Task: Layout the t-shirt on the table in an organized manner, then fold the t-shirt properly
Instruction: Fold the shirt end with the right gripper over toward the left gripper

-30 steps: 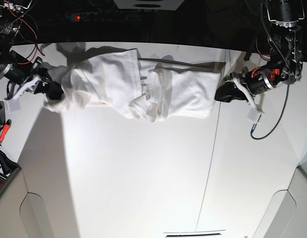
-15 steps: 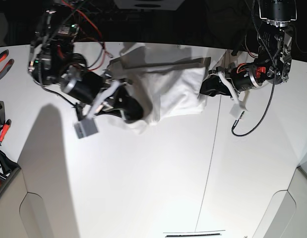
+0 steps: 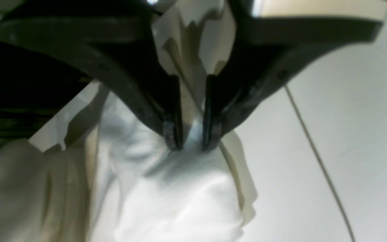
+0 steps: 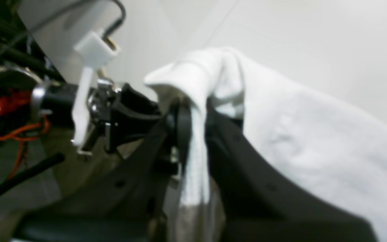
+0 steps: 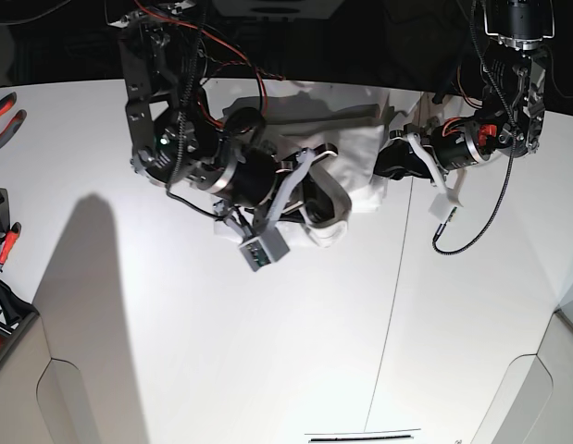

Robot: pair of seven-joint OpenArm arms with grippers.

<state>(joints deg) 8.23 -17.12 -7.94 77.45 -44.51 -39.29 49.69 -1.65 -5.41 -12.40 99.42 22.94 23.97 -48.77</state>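
The white t-shirt [image 5: 355, 153] is bunched at the back middle of the white table [image 5: 221, 351], with no print showing. My right gripper [image 5: 325, 211] is shut on a fold of the shirt and holds it over the bunch. In the right wrist view the jaws [image 4: 197, 134] clamp white cloth [image 4: 314, 151]. My left gripper [image 5: 386, 168] is shut on the shirt's right end. In the left wrist view its fingertips [image 3: 191, 143] pinch the cloth [image 3: 180, 195] just above the table. The two grippers are close together.
The dark seam line [image 5: 392, 305] runs down the table right of the shirt. A black cable [image 5: 471, 231] hangs from the left arm onto the table. Red-handled tools [image 5: 4, 106] lie at the left edge. The table's back edge is just behind the shirt.
My right arm has swung from the far left to the middle, carrying its end of the shirt over toward the left gripper. The spread shirt is now bunched. The left gripper shifted slightly left.
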